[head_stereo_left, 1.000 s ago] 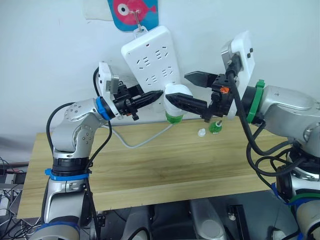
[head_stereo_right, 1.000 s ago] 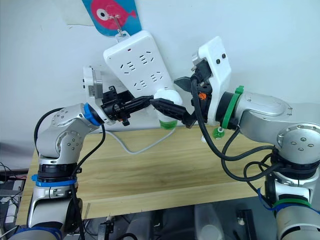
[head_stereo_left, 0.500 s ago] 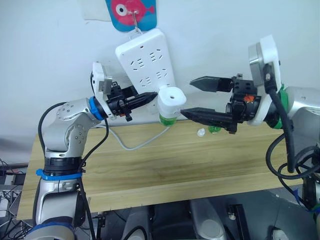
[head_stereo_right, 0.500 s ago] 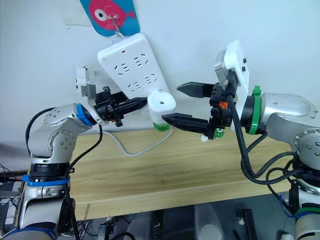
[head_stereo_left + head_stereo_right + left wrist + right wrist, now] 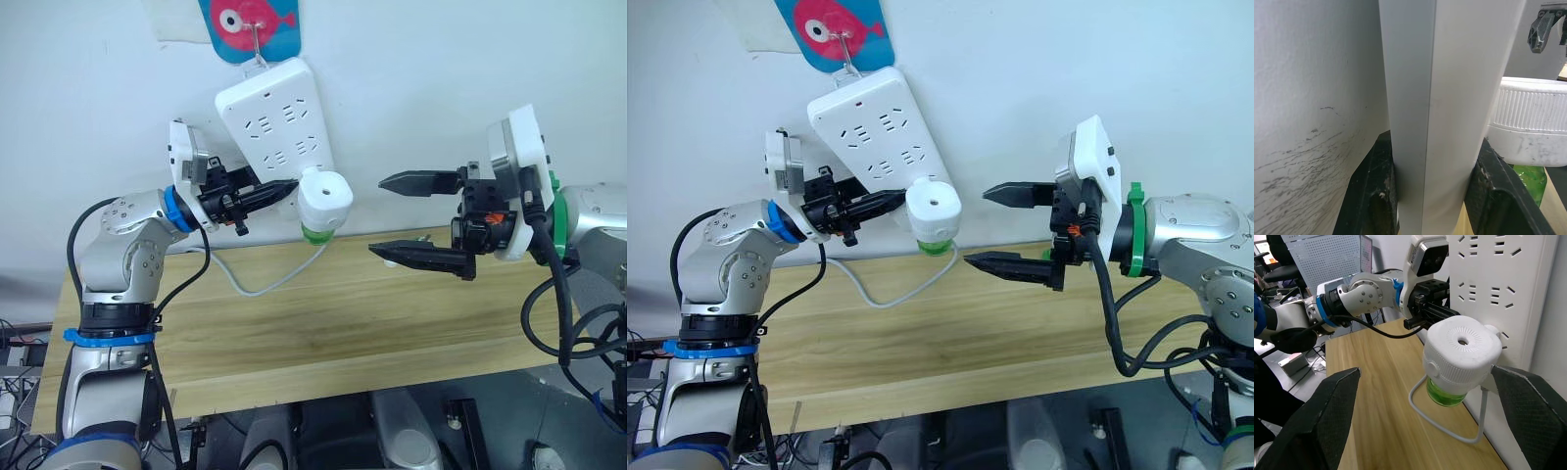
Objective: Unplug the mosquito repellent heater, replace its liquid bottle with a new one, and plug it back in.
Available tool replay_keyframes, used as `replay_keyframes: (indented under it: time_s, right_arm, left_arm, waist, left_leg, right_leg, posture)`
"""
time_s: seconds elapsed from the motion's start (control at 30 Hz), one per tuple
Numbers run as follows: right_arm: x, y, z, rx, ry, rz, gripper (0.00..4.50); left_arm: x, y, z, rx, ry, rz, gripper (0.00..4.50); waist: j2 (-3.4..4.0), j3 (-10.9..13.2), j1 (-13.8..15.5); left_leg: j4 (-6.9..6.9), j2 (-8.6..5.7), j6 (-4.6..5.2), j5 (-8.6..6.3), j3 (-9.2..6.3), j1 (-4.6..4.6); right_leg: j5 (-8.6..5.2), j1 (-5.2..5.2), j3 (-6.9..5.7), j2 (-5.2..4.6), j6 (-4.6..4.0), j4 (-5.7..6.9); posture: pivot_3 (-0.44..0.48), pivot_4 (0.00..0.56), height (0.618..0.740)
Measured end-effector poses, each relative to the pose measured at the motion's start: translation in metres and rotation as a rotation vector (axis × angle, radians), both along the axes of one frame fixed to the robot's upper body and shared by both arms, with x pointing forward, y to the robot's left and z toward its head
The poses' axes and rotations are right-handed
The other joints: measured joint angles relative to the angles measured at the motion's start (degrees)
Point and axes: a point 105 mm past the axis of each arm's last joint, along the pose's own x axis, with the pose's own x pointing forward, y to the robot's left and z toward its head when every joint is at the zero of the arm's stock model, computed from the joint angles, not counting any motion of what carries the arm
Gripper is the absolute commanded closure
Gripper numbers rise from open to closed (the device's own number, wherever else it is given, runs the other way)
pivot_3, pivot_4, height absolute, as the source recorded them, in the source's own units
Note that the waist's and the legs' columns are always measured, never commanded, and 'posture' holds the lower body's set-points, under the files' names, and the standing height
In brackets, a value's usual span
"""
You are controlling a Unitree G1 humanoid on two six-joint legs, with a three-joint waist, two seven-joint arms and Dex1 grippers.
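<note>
1. The right gripper (image 5: 423, 219) is wide open and holds nothing. It hangs in the air to the robot's right of the mosquito repellent heater (image 5: 324, 201), apart from it, with one finger high and one low.
2. The left gripper (image 5: 277, 190) is closed on the lower edge of the power strip (image 5: 272, 132). In the left wrist view its two black fingers (image 5: 1371, 191) press the white edge from both sides, so the strip is held steady.
3. The heater is plugged in at the lower corner of the strip, which hangs tilted on the wall from a hook under a fish sticker (image 5: 247, 22). The green bottle (image 5: 315, 234) is screwed in below the heater and points down toward the wooden table (image 5: 323, 323).
4. In my judgement the step in hand is the plugging back in, and it has just been done.
5. To do it well, the right gripper had to come in level with the white body, one finger on each side, and close on the ribbed white part, not on the bottle, which could turn or slip.
6. The push had to go straight toward the face of the strip, along the pins. A sideways push could bend the pins or swing the strip on its hook.
7. The left gripper had to hold firm during the push, because the strip hangs loose and its white cable (image 5: 263, 284) gives no support.
</note>
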Motion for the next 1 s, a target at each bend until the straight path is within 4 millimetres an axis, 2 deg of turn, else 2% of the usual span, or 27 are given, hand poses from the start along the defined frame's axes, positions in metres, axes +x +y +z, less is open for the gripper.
replay_keyframes:
  time_s: [0.23,0.33,0.57,0.8,1.0]
  right_arm:
    - [0.002,0.000,-0.005,0.000,-0.002,-0.003,0.00]
    - [0.003,0.001,-0.008,-0.002,-0.009,-0.002,0.00]
    - [0.005,0.004,-0.010,-0.002,-0.026,0.019,0.00]
    - [0.006,0.008,-0.012,0.008,-0.025,0.026,0.00]
    - [0.002,0.015,-0.013,0.023,-0.026,0.007,0.00]
  left_arm:
    - [0.000,0.014,-0.017,0.032,0.042,0.048,0.22]
    - [-0.005,0.025,-0.020,0.050,0.043,0.083,0.22]
    - [-0.018,0.044,-0.013,0.085,0.007,0.146,0.22]
    - [-0.040,0.044,-0.011,0.100,0.038,0.139,0.22]
    - [-0.056,0.048,0.008,0.123,0.003,0.163,0.22]
  waist:
    - [0.00,0.0,0.1]
    - [0.00,0.0,0.5]
    - [0.00,0.0,1.3]
    - [-0.01,0.0,2.3]
    - [0.00,0.0,2.3]
  left_leg:
    - [0.01,0.00,-0.04,0.02,-0.02,-0.01]
    - [0.01,-0.01,-0.06,0.03,-0.02,-0.01]
    - [0.04,-0.06,-0.07,0.04,-0.03,-0.01]
    - [0.06,-0.06,-0.08,0.04,-0.05,-0.01]
    - [0.07,-0.06,-0.09,0.05,-0.04,0.00]
  right_leg:
    - [0.00,0.00,-0.01,-0.04,0.00,0.24]
    - [0.00,-0.01,-0.01,-0.10,0.00,0.24]
    - [0.00,-0.01,-0.04,-0.28,0.00,0.18]
    - [0.00,-0.02,-0.05,-0.33,0.00,0.07]
    - [0.00,-0.03,-0.05,-0.34,0.00,0.16]
  posture:
    - [-0.275,0.330,0.740]
    - [-0.255,0.323,0.740]
    - [-0.221,0.312,0.740]
    - [-0.202,0.303,0.740]
    - [-0.180,0.302,0.740]
